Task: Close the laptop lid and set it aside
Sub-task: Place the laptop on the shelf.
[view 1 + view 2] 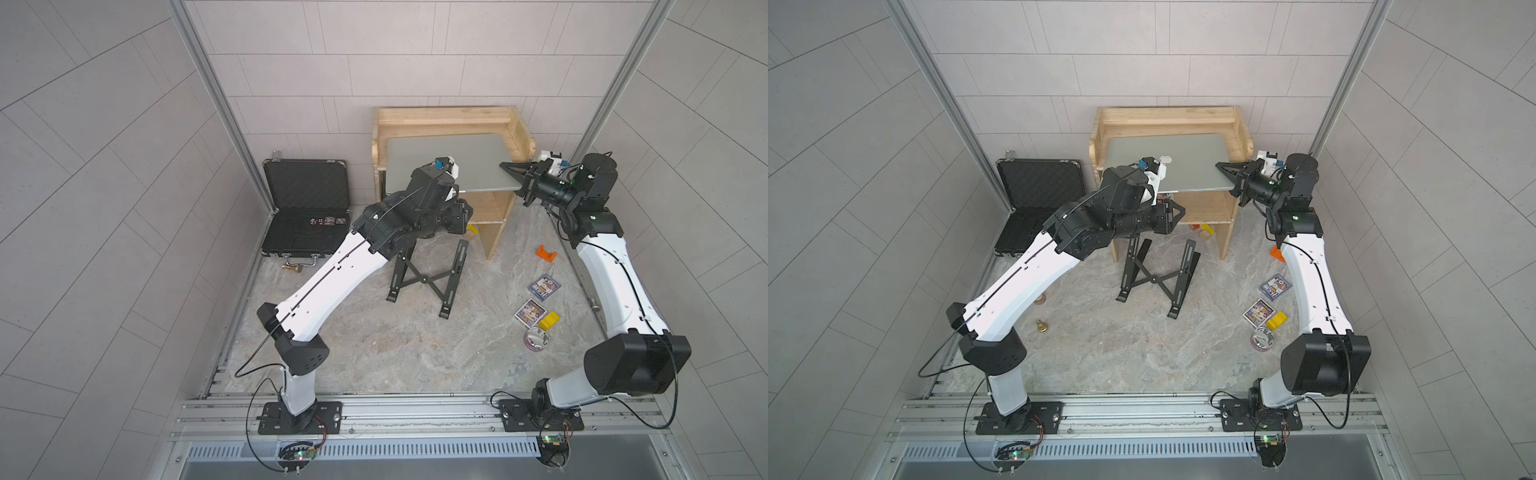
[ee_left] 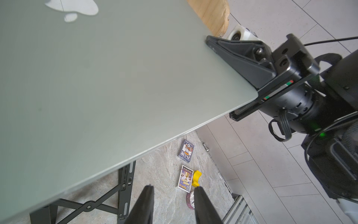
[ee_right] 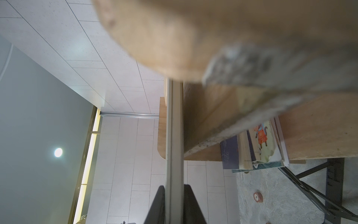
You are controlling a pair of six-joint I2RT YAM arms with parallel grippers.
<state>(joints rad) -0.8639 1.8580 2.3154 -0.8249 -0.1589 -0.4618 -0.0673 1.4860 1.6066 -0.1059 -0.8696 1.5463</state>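
The silver laptop (image 1: 469,158) (image 1: 1192,158) is level above the top of the wooden shelf unit (image 1: 440,114). The laptop lid (image 2: 116,77) is down flat on the base, apple logo facing up. My right gripper (image 1: 505,166) (image 3: 173,186) is shut on the laptop's right edge (image 3: 174,135), one finger above and one below. My left gripper (image 2: 173,187) (image 1: 1177,212) sits just below the laptop's front edge. It is open, and only floor shows between its fingers.
A black X-shaped folding stand (image 1: 424,278) stands on the stone floor in front of the shelf. An open black briefcase (image 1: 307,208) is at the left. Two card boxes (image 1: 544,286), a yellow block (image 1: 548,321), an orange piece (image 1: 545,253) and a shiny tin (image 1: 536,338) lie at the right.
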